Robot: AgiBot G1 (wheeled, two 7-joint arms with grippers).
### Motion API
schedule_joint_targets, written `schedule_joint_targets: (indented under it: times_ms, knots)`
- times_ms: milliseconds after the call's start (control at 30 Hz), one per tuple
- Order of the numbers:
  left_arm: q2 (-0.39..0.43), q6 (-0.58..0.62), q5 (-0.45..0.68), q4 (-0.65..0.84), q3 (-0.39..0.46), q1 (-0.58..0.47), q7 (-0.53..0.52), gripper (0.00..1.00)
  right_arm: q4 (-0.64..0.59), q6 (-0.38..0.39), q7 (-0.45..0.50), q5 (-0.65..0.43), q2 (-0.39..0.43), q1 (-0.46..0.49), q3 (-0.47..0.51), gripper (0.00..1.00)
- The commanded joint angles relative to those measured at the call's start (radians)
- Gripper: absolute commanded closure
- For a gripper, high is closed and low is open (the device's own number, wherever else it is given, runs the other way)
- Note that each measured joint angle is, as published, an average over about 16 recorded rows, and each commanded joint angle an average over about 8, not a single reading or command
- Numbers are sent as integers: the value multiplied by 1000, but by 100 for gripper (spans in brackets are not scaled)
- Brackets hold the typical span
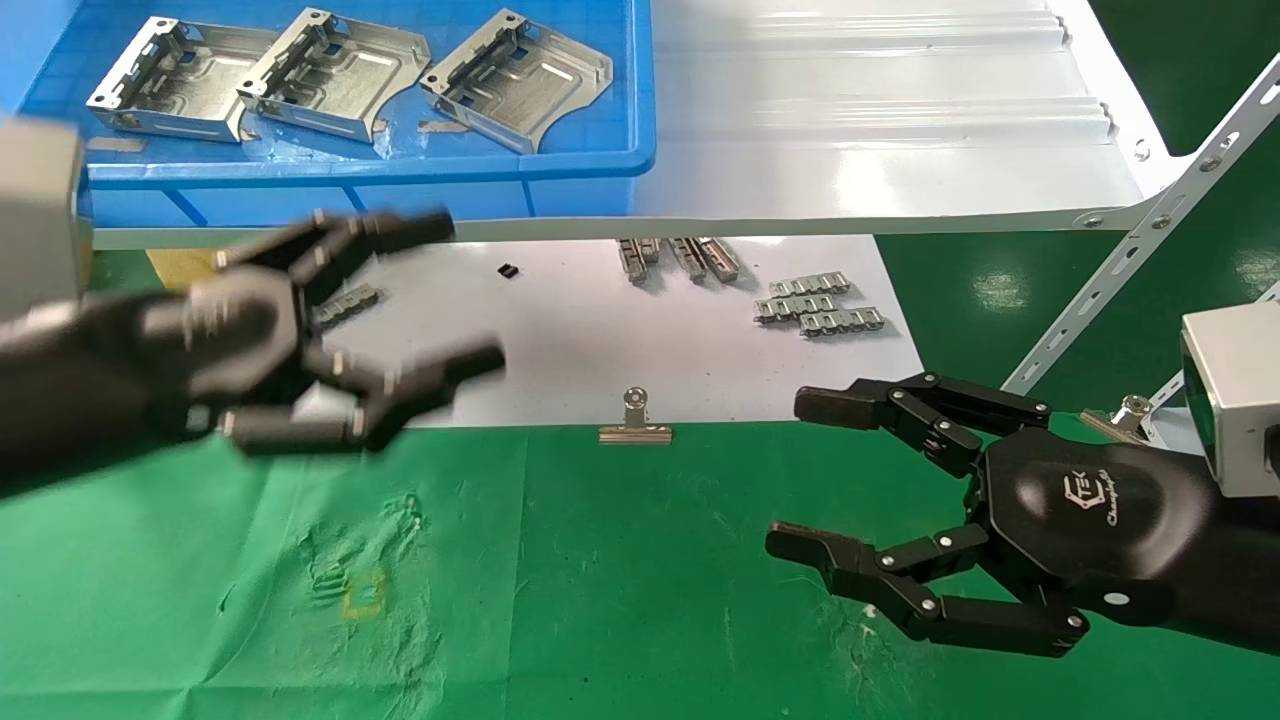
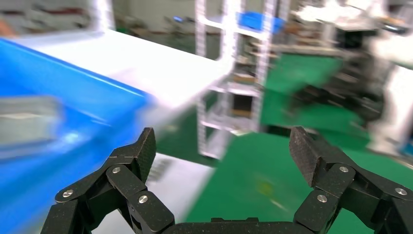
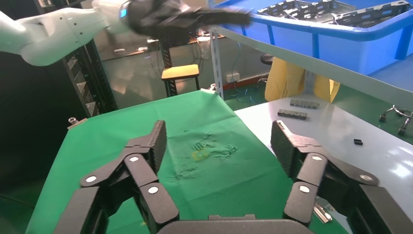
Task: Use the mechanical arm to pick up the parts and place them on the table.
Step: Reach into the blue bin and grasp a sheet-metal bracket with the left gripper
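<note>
The left arm's black jointed pincer [image 1: 400, 310] hung in the air above the white paper sheet [image 1: 600, 330], just short of the blue plastic bin [image 1: 600, 170], its fingers spread wide and holding nothing. The right arm's glossy black pincer [image 1: 790, 475], logo on its palm, hovered low over the wrinkled green cloth tabletop [image 1: 600, 600], fingers likewise apart and empty.

The three shiny silver stamped sheet-metal brackets [image 1: 340, 75] lay side by side in the bin on the glossy white shelf [image 1: 900, 120], none yet on the cloth.

The likeliest trouble looked to be the bin's raised front wall: a low reach could strike the rim and shove the bin along the slick shelf. The brackets sat close together, so spread fingers might catch two at once or nudge a neighbour. Thin, smooth, hard-edged metal with raised side walls and slots could slip or twist in a shallow grip. Small grey link strips [image 1: 820, 305] and a metal binder clip [image 1: 635, 420] lay on the paper, apart from both pincers.
</note>
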Motion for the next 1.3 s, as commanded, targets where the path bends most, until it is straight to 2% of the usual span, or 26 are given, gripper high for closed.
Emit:
schedule_joint_targets:
  times_ms: [33, 333, 767, 1067, 1133, 1167, 1233, 1300]
  knots:
    - [23, -49, 22, 20, 3, -30, -4, 0, 0, 0, 0, 0, 0, 0, 0, 100]
    - [114, -160, 165, 227, 52, -251, 11, 0, 0, 0, 0, 0, 0, 0, 0, 100]
    - [189, -130, 437, 650, 207, -618, -8, 0, 0, 0, 0, 0, 0, 0, 0, 100]
    - [240, -137, 540, 881, 265, -766, 30, 1, 0, 0, 0, 0, 0, 0, 0, 100]
    - [250, -144, 553, 919, 272, -786, 40, 8, 0, 0, 0, 0, 0, 0, 0, 100]
    - [255, -148, 559, 936, 275, -795, 44, 14, 0, 0, 0, 0, 0, 0, 0, 100]
    - [264, -157, 567, 966, 279, -809, 53, 33, 0, 0, 0, 0, 0, 0, 0, 100]
    - [272, -167, 572, 993, 282, -819, 62, 58, 0, 0, 0, 0, 0, 0, 0, 100]
